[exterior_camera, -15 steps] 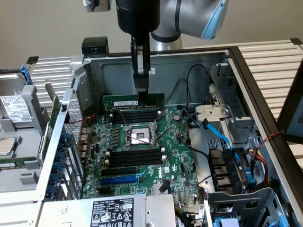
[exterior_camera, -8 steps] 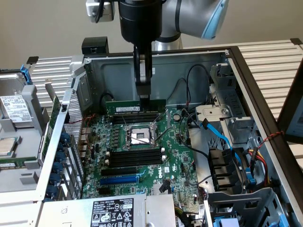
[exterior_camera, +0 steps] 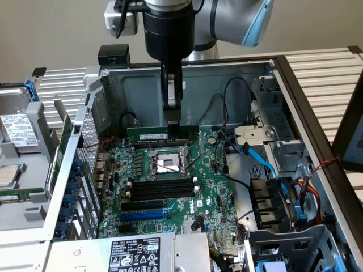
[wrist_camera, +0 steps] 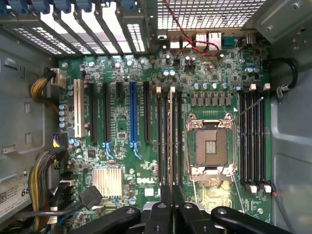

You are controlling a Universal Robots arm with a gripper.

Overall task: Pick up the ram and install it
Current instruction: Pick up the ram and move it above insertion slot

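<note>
Ram [exterior_camera: 148,136] in fingers [exterior_camera: 172,107], above motherboard [exterior_camera: 211,195]

Looking slantwise down into the case [exterior_camera: 142,90] from outside, moderately near; looking straight down on the motherboard [wrist_camera: 122,141] from the wrist, closer; sharing the processor socket [exterior_camera: 168,164].

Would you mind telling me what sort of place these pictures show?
Probably a computer-assembly test bench: an opened desktop case lies on a slatted table, its green motherboard and bare processor socket exposed, with a robot arm reaching in.
</note>
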